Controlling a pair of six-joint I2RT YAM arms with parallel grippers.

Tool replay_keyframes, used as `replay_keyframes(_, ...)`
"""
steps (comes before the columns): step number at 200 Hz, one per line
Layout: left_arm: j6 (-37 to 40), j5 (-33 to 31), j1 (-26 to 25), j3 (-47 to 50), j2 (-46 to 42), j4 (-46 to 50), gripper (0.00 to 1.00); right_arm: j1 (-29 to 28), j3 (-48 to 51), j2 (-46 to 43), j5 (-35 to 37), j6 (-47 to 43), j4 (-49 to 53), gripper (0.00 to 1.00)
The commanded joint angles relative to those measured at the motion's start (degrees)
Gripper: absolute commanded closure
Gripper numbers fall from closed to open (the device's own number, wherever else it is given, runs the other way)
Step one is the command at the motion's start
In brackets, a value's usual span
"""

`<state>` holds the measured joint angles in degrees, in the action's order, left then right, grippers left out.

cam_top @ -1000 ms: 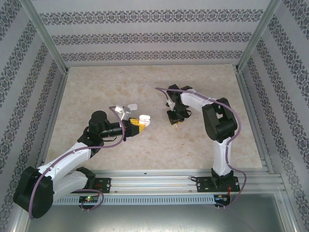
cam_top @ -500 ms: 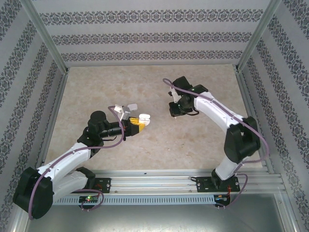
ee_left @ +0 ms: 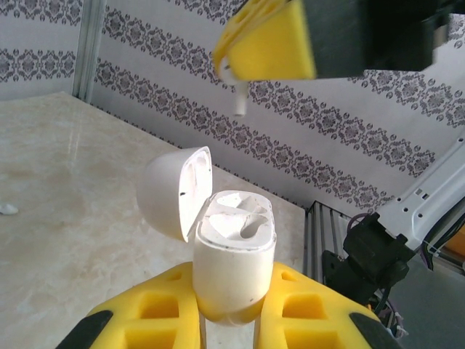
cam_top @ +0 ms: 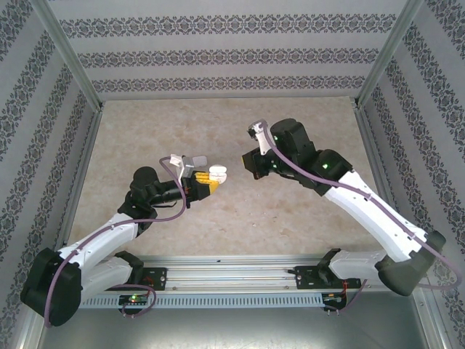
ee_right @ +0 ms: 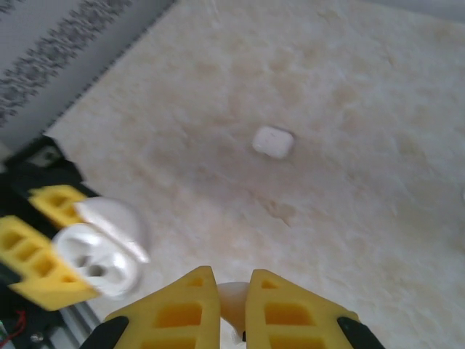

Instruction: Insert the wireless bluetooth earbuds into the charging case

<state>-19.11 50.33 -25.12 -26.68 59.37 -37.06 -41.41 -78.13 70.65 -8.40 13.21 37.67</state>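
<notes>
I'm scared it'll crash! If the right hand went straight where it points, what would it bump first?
Probably the beige marbled tabletop, near the small white plastic piece. The open white charging case in the left hand sits aside. Depth is unclear.

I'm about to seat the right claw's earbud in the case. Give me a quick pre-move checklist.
1. charging case lid open: ok.
2. left claw shut on it: ok.
3. earbud pinched in right claw: ok.
4. sockets empty: ok, both look vacant.
5. Earbud over a socket: not ok, the top view shows a gap between the claws.
6. white piece on the table is a second earbud: cannot tell.
</notes>
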Motion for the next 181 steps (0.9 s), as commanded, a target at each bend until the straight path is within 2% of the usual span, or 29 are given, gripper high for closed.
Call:
replay_keyframes(1, -1.1, 0.9, -0.3, 0.1, 0.0, -5.1, 1.0, -2.1, 1.0, -1.5, -1.1, 0.6, -4.4, 0.91)
replay_keyframes(86, -3.9, 2.5, -0.3, 0.5, 0.5, -7.7, 1.0, -9.1, -1.8, 3.2, -2.8, -0.2, -8.9, 0.91)
replay_keyframes(181, -4.7, 2.3, -0.3, 1.5, 0.6, -9.5, 1.0, -10.3, -1.7, 5.9, -3.3, -0.4, -9.8, 0.91)
